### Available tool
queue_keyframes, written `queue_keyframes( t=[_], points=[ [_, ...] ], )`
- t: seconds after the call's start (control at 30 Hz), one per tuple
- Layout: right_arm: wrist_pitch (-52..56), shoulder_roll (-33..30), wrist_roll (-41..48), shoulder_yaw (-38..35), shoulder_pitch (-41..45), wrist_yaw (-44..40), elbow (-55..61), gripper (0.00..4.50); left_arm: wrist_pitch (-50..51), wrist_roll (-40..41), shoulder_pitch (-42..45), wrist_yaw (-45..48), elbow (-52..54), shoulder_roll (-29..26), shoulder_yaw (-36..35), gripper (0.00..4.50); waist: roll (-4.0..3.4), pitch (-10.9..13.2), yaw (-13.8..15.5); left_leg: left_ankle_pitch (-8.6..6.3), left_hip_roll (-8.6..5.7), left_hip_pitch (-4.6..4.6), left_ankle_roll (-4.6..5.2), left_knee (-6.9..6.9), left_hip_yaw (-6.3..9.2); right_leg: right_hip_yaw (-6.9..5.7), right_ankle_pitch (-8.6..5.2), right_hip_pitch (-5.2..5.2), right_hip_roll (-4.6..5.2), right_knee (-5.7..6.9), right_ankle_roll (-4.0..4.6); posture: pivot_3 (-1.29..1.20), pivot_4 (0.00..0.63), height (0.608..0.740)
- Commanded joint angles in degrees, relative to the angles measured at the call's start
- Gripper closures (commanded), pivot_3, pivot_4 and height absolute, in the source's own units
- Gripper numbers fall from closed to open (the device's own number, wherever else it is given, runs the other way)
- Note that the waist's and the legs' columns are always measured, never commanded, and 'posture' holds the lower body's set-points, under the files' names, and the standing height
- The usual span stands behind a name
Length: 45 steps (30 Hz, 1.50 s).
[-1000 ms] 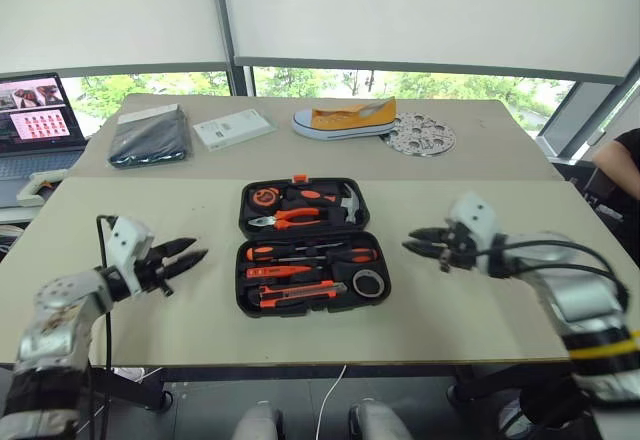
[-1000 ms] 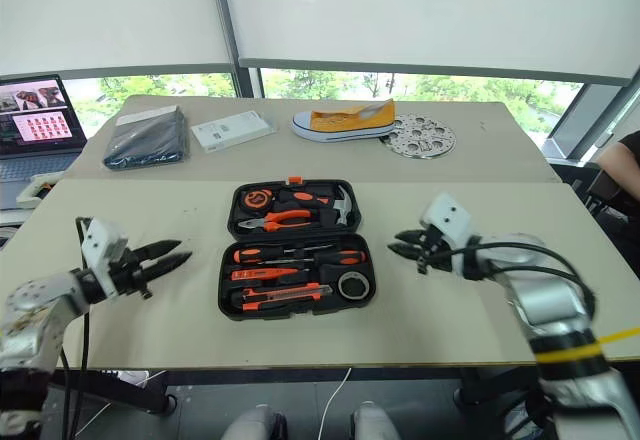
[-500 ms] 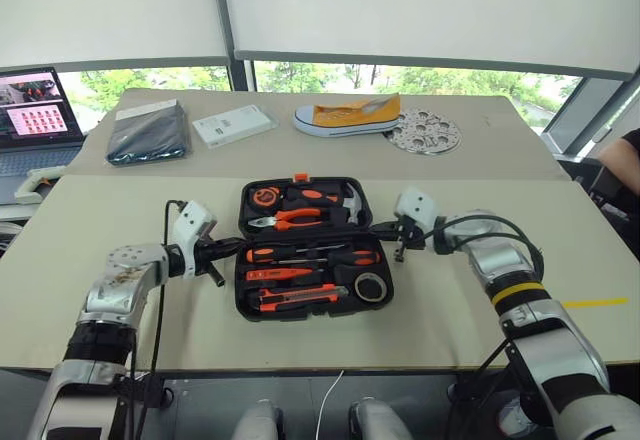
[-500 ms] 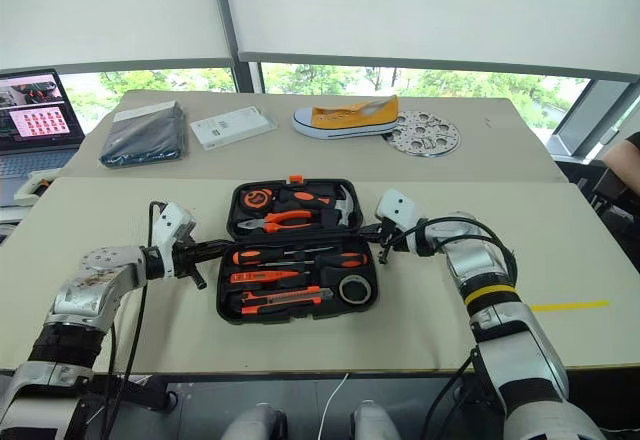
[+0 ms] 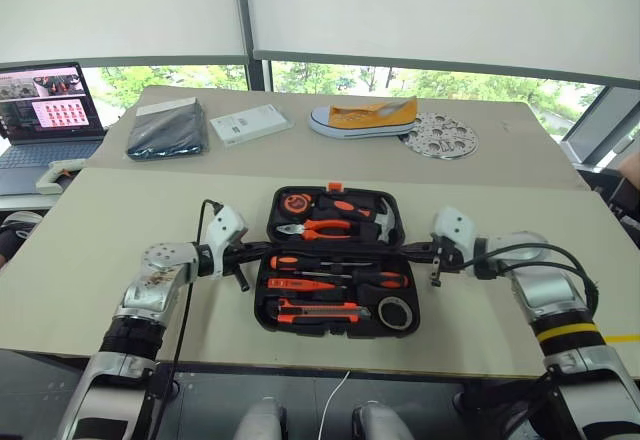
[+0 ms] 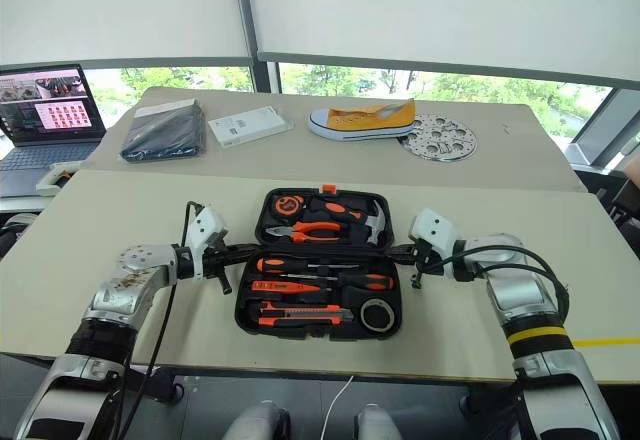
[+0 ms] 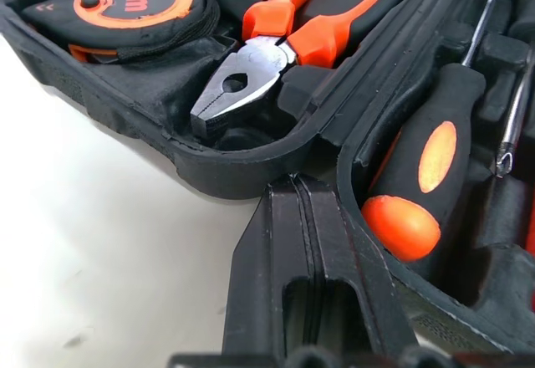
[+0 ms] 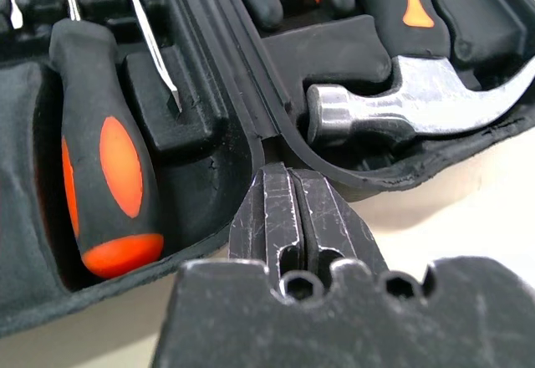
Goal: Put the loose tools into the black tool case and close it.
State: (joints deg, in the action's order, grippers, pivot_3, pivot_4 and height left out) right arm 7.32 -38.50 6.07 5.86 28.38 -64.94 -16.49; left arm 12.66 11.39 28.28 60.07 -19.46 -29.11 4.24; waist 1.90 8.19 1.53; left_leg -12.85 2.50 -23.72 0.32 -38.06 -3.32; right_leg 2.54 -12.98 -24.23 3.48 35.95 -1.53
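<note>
Black tool case [image 5: 335, 260]: open, mid-surface, near edge; loose tools [image 5: 340, 282] slotted in its near half.
Left gripper [image 5: 262, 251]: fingers closed, empty, tips at the case's left hinge line.
Right gripper [image 5: 412, 253]: fingers closed, empty, tips at the right hinge line.

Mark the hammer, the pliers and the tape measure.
hammer [image 8: 401, 100]: right wrist view, on the steel head.
pliers [image 7: 242, 84]: left wrist view, on the steel nose.
tape measure [image 7: 134, 0]: left wrist view, on the orange face.
</note>
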Motion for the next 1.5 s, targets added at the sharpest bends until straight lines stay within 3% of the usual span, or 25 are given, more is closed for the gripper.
queue_keyframes(
  t=[0.03, 0.2, 0.23, 0.3, 0.33, 0.4, 0.43, 0.5, 0.63, 0.7, 0.73, 0.9, 1.0, 1.33, 1.37, 1.4, 1.47, 1.5],
  points=[
    [2.44, -2.03, 2.36, -2.00, -3.53, -0.28, 6.06, 4.50, -1.55, -0.56, -0.89, 1.31, 3.13, 1.94, 3.40, 4.48, 0.00, 0.00, 0.14, 0.00, -0.01, 0.01, 0.00, -0.01, 0.02, 0.00, -0.01, 0.02, 0.00, 0.01, -0.01, 0.00, 0.150, 0.740],
    [3.60, -3.54, 3.29, -4.97, -7.12, 2.10, 9.17, 4.50, 1.75, 0.93, -1.96, 0.71, 5.02, 0.97, 1.19, 4.48, 0.00, 0.00, 0.06, 0.00, -0.01, 0.00, 0.00, -0.11, 0.04, 0.01, -0.01, 0.04, 0.00, 0.03, -0.03, 0.00, 0.150, 0.740],
    [8.86, -4.68, 4.40, -5.63, -7.87, 2.10, 10.35, 4.50, 1.05, 0.95, -1.56, -1.92, 4.67, 0.80, -1.11, 4.48, 0.00, 0.00, 0.07, 0.00, -0.01, 0.00, 0.00, -0.11, 0.05, 0.01, -0.01, 0.04, 0.00, 0.04, -0.03, 0.00, 0.150, 0.740],
    [14.68, -6.27, 6.09, -7.90, -9.19, 2.98, 12.14, 3.92, 3.92, 1.66, -1.34, -3.87, 5.41, -1.68, -4.46, 4.50, 0.00, 0.01, 0.01, 0.00, -0.01, -0.01, 0.00, -0.15, 0.06, 0.01, -0.01, 0.03, 0.00, 0.08, -0.03, 0.00, 0.150, 0.740],
    [16.11, -6.57, 6.60, -9.05, -9.46, 4.08, 12.63, 3.67, 5.73, 1.98, -1.47, -3.86, 6.02, -3.08, -5.26, 3.96, 0.03, 0.02, -0.19, 0.00, 0.00, -0.03, 0.00, -0.18, 0.07, 0.00, -0.01, 0.01, -0.01, 0.10, -0.03, 0.00, 0.150, 0.740],
    [15.20, -9.14, 6.19, -9.59, -11.01, 3.00, 14.12, 3.09, 8.91, 1.17, -2.14, -2.77, 6.92, -6.83, -5.21, 3.43, 0.04, 0.03, -0.86, 0.00, 0.05, -0.04, 0.00, -0.21, 0.10, 0.00, 0.00, -0.02, -0.06, 0.14, -0.02, 0.00, 0.150, 0.740],
    [19.65, -9.89, 8.13, -11.21, -11.20, 3.47, 15.66, 2.64, 10.11, 2.04, -2.92, -0.33, 7.23, -9.32, -5.68, 2.93, 0.03, 0.04, -1.17, 0.00, 0.05, -0.03, 0.00, -0.20, 0.11, 0.00, 0.00, -0.04, -0.07, 0.17, -0.01, 0.00, 0.150, 0.740],
    [26.98, -9.90, 12.19, -14.22, -10.89, 5.12, 17.29, 2.05, 12.12, 3.93, -3.88, 2.50, 7.75, -12.28, -6.50, 2.34, 0.02, 0.04, -1.86, 0.00, 0.10, 0.03, 0.00, -0.18, 0.10, 0.01, -0.03, -0.03, -0.10, 0.19, 0.03, 0.00, 0.150, 0.740],
    [46.56, -12.10, 16.95, -13.77, -6.60, 7.70, 21.42, 0.70, 26.91, 8.14, -0.42, 1.68, 7.66, -15.08, -8.22, 1.01, 0.02, 0.05, -2.39, 0.01, 0.15, 0.13, -0.01, -0.19, 0.08, 0.03, -0.05, 0.00, -0.12, 0.24, 0.06, 0.00, 0.150, 0.740],
    [53.54, -10.37, 19.53, -13.76, -2.55, 10.03, 21.58, 0.04, 39.60, 10.22, 3.94, -2.07, 7.02, -14.42, -8.63, 0.29, 0.07, 0.09, -2.37, 0.03, 0.17, 0.14, 0.00, -0.24, 0.09, 0.03, -0.09, 0.00, -0.15, 0.26, -0.01, 0.00, 0.150, 0.740],
    [59.17, -9.54, 19.45, -12.36, 1.20, 12.19, 20.25, 0.00, 44.29, 10.69, 6.92, -4.28, 6.62, -13.26, -8.56, 0.01, 0.11, 0.11, -2.37, 0.05, 0.18, 0.15, 0.02, -0.29, 0.10, 0.03, -0.19, 0.00, -0.17, 0.29, -0.21, 0.00, 0.150, 0.740],
    [68.18, -3.78, 18.68, -9.47, 12.44, 18.53, 13.34, 0.00, 52.29, 10.50, 16.70, -15.02, 2.44, -5.46, -10.71, 0.01, 0.13, 0.12, -2.18, 0.12, 0.15, 0.12, 0.08, -0.35, 0.16, 0.02, -0.12, 0.05, -0.19, 0.27, -0.31, 0.00, 0.150, 0.740],
    [67.44, 0.29, 16.99, -8.06, 17.00, 22.01, 8.11, 0.00, 50.91, 8.96, 19.38, -20.09, -0.79, -1.07, -10.43, 0.01, 0.13, 0.12, -2.28, 0.12, 0.09, -0.06, 0.08, -0.33, 0.16, 0.05, 0.06, -0.06, -0.15, 0.22, 0.00, 0.00, 0.150, 0.740],
    [61.20, 4.32, 13.71, -4.53, 22.10, 24.17, -5.83, 0.00, 48.66, 7.52, 22.79, -22.95, -7.19, 2.16, -7.85, 0.01, 0.13, 0.12, -2.26, 0.10, -0.02, -0.69, 0.09, -0.19, 0.16, 0.06, 0.09, -0.73, -0.05, 0.25, -0.01, 0.00, 0.150, 0.740],
    [61.04, 4.52, 13.57, -4.60, 22.08, 24.55, -6.37, 0.51, 48.48, 7.59, 22.64, -22.59, -7.04, 2.27, -7.46, 0.00, 0.13, 0.12, -2.26, 0.10, -0.04, -0.70, 0.09, -0.18, 0.16, 0.06, 0.09, -0.73, -0.04, 0.24, -0.02, 0.00, 0.150, 0.740],
    [60.98, 4.57, 13.57, -4.55, 22.10, 24.55, -6.73, 0.64, 48.46, 7.73, 22.45, -22.24, -6.76, 2.36, -7.18, 0.00, 0.13, 0.12, -2.29, 0.10, -0.04, -0.70, 0.09, -0.19, 0.16, 0.06, 0.10, -0.73, -0.03, 0.25, -0.02, 0.00, 0.150, 0.740],
    [61.37, 4.73, 13.82, -4.81, 22.03, 24.62, -6.98, 1.45, 48.46, 7.94, 22.02, -21.94, -6.39, 2.53, -6.89, 0.00, 0.13, 0.12, -2.31, 0.10, -0.04, -0.72, 0.09, -0.19, 0.16, 0.06, 0.10, -0.75, -0.03, 0.27, -0.02, 0.00, 0.150, 0.740],
    [61.52, 4.80, 13.92, -4.92, 21.94, 24.70, -6.94, 1.82, 48.29, 7.97, 21.89, -22.07, -6.44, 2.63, -6.99, 0.26, 0.13, 0.12, -2.31, 0.10, -0.03, -0.70, 0.09, -0.19, 0.17, 0.06, 0.10, -0.74, -0.04, 0.27, -0.02, 0.00, 0.150, 0.740]
  ],
)
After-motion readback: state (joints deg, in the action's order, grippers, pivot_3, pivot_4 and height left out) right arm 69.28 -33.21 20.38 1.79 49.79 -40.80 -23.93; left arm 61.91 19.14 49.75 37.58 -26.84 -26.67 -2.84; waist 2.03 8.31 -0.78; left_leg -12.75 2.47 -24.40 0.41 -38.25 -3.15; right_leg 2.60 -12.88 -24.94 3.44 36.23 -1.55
